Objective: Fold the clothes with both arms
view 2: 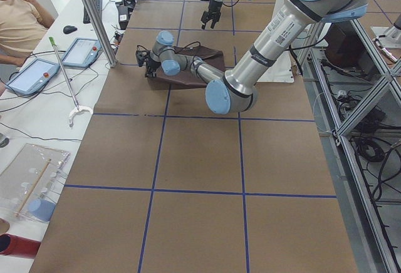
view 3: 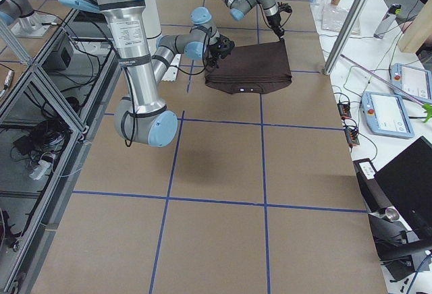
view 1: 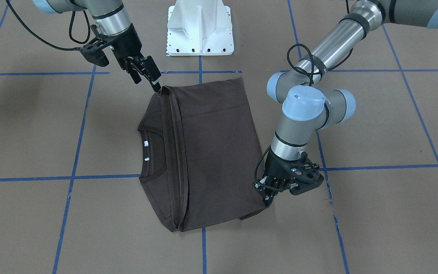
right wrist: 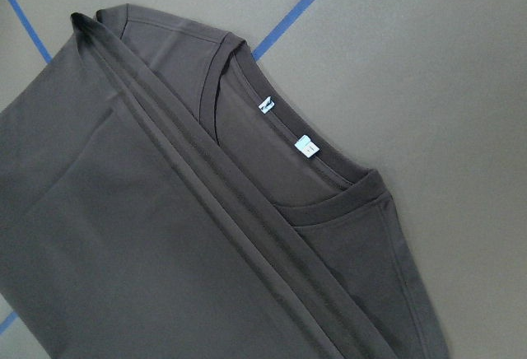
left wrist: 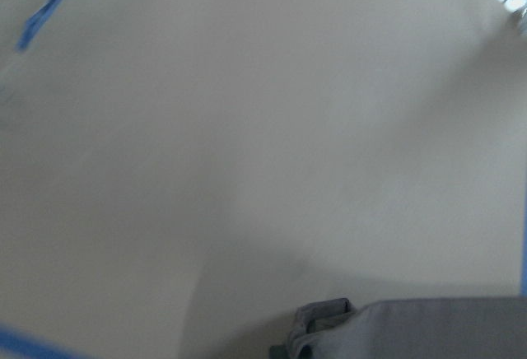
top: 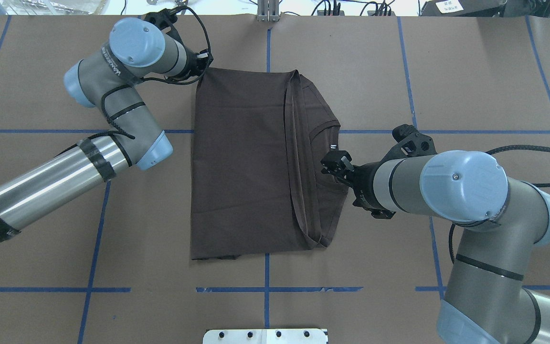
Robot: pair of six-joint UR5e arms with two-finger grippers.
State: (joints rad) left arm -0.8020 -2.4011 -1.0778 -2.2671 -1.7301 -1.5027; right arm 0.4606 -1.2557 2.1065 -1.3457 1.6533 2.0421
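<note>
The dark brown T-shirt point(view 1: 215, 152) lies folded on the brown table, its lower half laid over the chest, with the collar point(view 1: 154, 152) and white labels point(right wrist: 306, 146) left bare. My left gripper point(view 1: 267, 196) is down at the shirt's far corner on the fold edge. Its fingers look shut on that corner, and the overhead view point(top: 204, 61) shows the same. The left wrist view shows only blurred table and a bunched bit of cloth point(left wrist: 428, 330). My right gripper point(view 1: 146, 78) is open, empty and raised above the collar side point(top: 331, 165).
The white pedestal point(view 1: 200, 30) stands just behind the shirt on the robot's side. Blue tape lines point(top: 268, 45) cross the table. In the left side view an operator point(view 2: 19, 22) sits beyond the table edge beside tablets point(view 2: 31, 76) and a metal post point(view 2: 94, 16).
</note>
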